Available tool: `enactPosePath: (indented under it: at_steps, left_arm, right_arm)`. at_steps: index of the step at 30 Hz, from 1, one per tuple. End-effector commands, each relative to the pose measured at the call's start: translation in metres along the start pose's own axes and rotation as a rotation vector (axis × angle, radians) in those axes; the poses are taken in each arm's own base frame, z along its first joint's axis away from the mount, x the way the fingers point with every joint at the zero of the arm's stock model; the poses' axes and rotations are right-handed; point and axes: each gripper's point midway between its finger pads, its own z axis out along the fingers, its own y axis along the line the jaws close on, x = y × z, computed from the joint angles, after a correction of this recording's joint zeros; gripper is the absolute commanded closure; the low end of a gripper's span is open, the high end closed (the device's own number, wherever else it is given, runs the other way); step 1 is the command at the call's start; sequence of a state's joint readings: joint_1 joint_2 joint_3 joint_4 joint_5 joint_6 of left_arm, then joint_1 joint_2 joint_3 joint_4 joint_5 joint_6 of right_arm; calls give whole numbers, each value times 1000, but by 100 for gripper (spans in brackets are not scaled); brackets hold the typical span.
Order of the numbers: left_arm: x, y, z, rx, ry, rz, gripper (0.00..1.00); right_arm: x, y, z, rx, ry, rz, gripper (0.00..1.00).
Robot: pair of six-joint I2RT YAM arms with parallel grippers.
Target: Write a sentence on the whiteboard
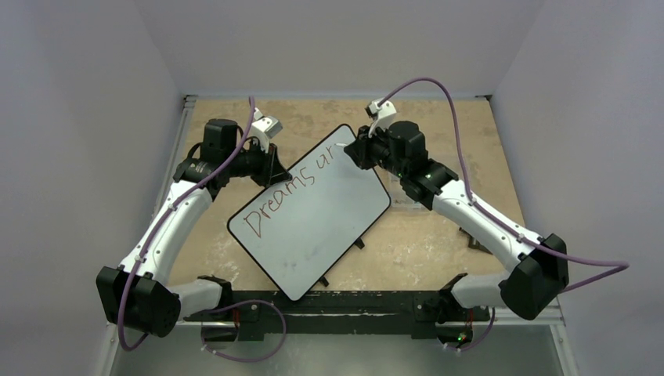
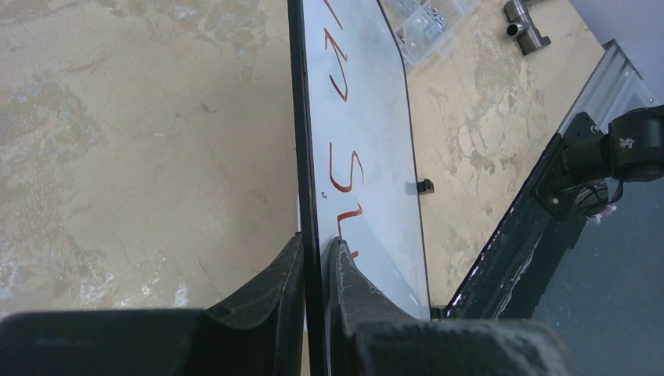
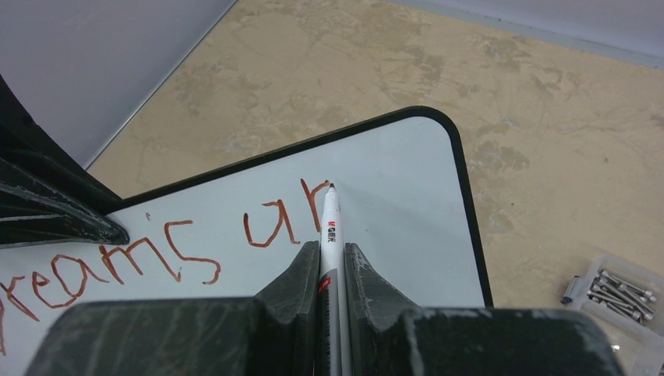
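The whiteboard [image 1: 313, 227] lies slanted across the middle of the table, with "Dreams ur" written on it in red-brown. My left gripper [image 1: 276, 168] is shut on its far left edge. In the left wrist view the fingers [image 2: 317, 241] pinch the thin black rim of the board [image 2: 368, 141] from both sides. My right gripper [image 1: 356, 150] hovers over the far corner of the board, shut on a white marker [image 3: 330, 223]. The marker's tip rests on the board [image 3: 407, 211] at the top of the "r", just ahead of the right gripper [image 3: 332, 247].
A clear box of screws [image 3: 618, 290] sits on the table just right of the board and shows again in the left wrist view [image 2: 427, 23], near a metal T-fitting [image 2: 523, 27]. A black frame [image 1: 352, 301] runs along the near edge. Walls close in on three sides.
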State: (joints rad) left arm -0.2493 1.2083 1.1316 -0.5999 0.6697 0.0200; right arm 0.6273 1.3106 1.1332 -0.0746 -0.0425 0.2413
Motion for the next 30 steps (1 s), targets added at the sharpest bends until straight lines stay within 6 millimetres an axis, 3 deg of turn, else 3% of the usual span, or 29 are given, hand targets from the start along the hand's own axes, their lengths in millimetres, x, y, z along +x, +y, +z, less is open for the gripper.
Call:
enactPosePath:
  at_steps: [1, 30]
  left_arm:
    - [-11, -16, -3, 57, -30, 90, 100]
    - [-10, -15, -2, 57, -26, 87, 100]
  right_arm:
    - [-6, 0, 6, -9, -26, -9, 100]
    - [17, -18, 15, 54, 28, 3, 100]
